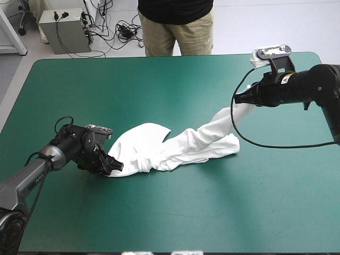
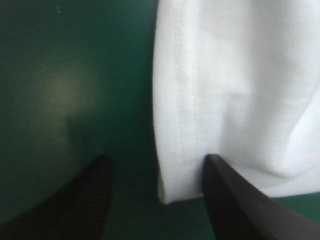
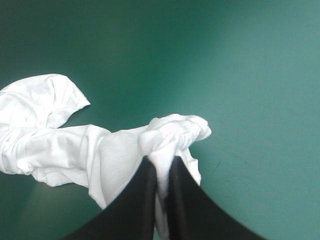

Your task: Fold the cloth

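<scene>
Table cover (image 1: pixel 159 79), teal-green, filled the high view. The T-shirt (image 1: pixel 180 146) lay across its middle as a twisted white band, its right end lifted off the cover. The right gripper (image 1: pixel 240 99) pinched that raised end, fingers all but closed on cloth. The left gripper (image 1: pixel 112 163) sat low at the other end, fingers spread wide, the shirt's edge between them.
</scene>
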`<control>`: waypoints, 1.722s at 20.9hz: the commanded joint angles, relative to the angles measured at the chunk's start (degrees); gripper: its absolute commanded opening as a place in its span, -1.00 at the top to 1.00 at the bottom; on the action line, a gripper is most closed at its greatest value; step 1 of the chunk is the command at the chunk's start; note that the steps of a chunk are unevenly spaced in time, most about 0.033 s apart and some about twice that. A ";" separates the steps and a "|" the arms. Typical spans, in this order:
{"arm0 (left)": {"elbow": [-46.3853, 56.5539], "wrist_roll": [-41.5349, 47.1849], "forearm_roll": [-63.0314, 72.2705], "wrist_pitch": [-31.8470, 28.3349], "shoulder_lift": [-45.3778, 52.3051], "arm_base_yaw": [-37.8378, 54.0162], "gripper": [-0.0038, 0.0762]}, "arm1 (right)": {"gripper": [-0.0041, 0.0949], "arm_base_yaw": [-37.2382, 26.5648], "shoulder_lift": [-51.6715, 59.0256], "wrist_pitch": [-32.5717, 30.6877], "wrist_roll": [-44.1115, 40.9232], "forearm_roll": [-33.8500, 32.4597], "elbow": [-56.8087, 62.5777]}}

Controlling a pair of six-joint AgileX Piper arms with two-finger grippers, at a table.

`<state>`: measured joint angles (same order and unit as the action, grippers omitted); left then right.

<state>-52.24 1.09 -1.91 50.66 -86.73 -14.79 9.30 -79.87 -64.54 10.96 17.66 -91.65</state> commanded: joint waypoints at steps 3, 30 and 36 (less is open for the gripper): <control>-1.30 -5.28 6.45 -0.37 -0.79 -0.02 0.25 | 0.95 0.03 1.65 3.10 0.51 0.72 -1.87; -56.87 -6.50 2.53 8.44 11.17 -0.02 0.93 | 0.95 0.03 2.94 1.30 0.29 0.82 -14.36; -64.16 -8.51 6.89 11.48 16.61 -0.05 0.93 | 0.95 0.03 5.75 -6.91 -3.25 0.90 -27.10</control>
<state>-115.73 -6.86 2.42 65.20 -73.81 -14.72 9.41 -77.56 -71.58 8.64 17.92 -116.64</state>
